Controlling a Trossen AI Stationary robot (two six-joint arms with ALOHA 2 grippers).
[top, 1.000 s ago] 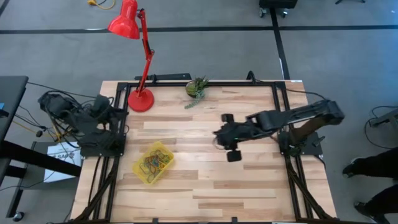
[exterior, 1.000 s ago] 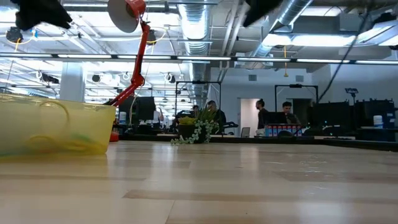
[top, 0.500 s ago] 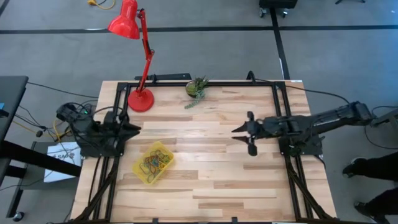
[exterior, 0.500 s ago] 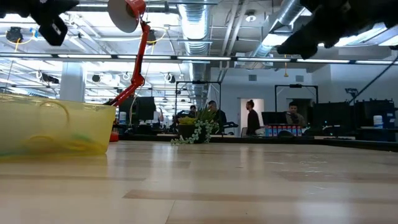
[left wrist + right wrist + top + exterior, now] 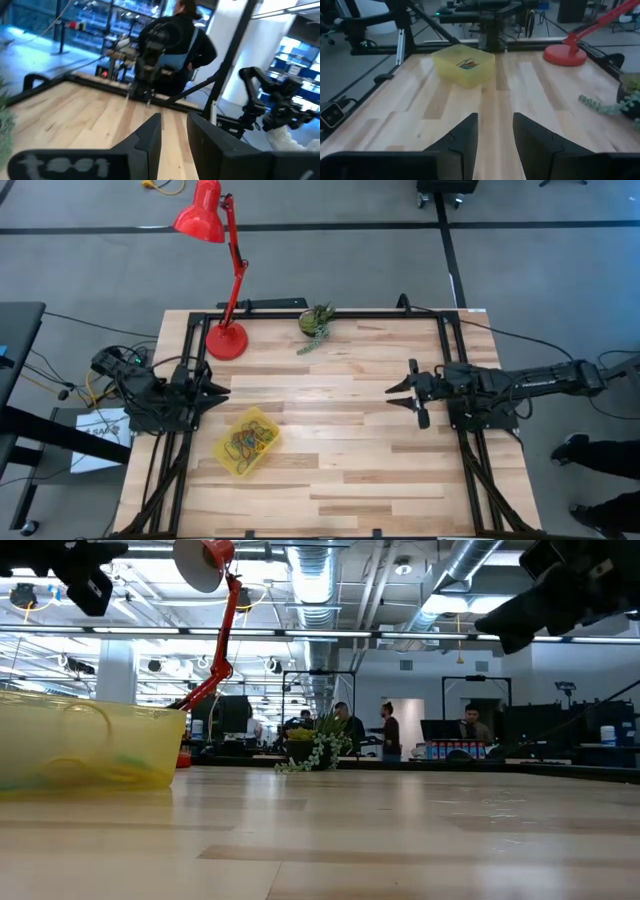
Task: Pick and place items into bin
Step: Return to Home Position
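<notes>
The left arm is folded at the table's (image 5: 330,480) left edge. Its gripper (image 5: 214,392) points inward over the wood. In the left wrist view the two fingers (image 5: 150,137) stand a narrow gap apart, with nothing between them.

Just in front of that arm and nearer the table's front edge sits the yellow bin (image 5: 222,452), turned at an angle. The rubber bands (image 5: 248,441) lie heaped inside it, green, orange, blue and dark loops tangled together. In the low view the bin (image 5: 90,745) fills the left side, with pale loops showing through its wall. In the right wrist view it (image 5: 451,66) lies straight ahead, well apart from the gripper.

At the back stands the red lamp (image 5: 226,340), and to its right the plant (image 5: 316,321).

The right arm reaches in well above the table from the right edge. Its gripper (image 5: 400,391) is over bare wood right of centre and points toward the left arm. Its fingers (image 5: 462,137) are parted and hold nothing.

People stand in the room beyond the table (image 5: 390,730).
</notes>
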